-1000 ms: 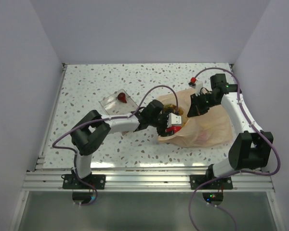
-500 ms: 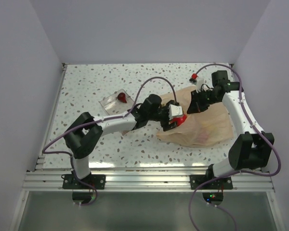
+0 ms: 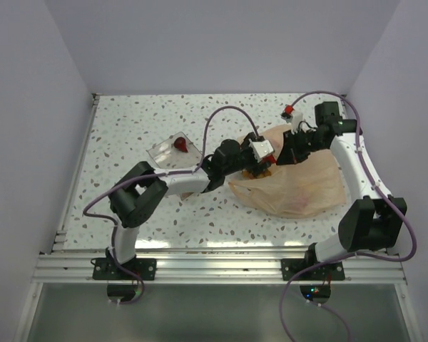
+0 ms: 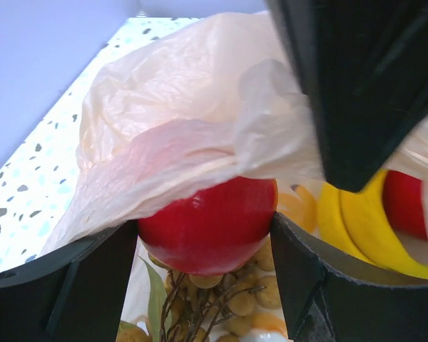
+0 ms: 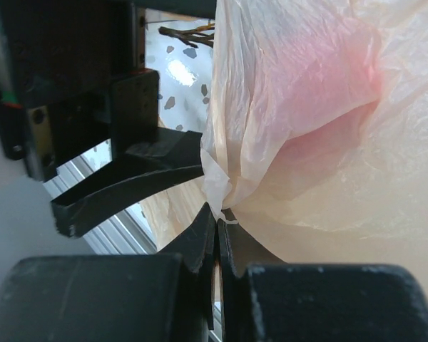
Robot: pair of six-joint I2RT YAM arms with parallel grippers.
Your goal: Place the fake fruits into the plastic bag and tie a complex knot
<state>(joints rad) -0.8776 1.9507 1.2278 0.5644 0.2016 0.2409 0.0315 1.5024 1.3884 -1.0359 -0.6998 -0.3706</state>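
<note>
Once well past the lip of the plastic bag (image 4: 164, 100), release low, onto banana (image 4: 357, 224) and grapes (image 4: 235, 299) already inside. Left gripper (image 3: 259, 166): clamped on red apple (image 4: 207, 228), at bag mouth, under the film. Right gripper (image 5: 217, 231): pinching bag rim, jaws pressed together, mouth held up.

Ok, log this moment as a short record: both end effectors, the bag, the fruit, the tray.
left end effector: at the bag mouth, closed on a red apple
right end effector: shut, pinching the edge of the plastic bag
bag state: mouth open, no knot
fruit at the bag mouth: banana, grape cluster, orange piece
tray: clear, left of the bag, one red fruit in it
</note>
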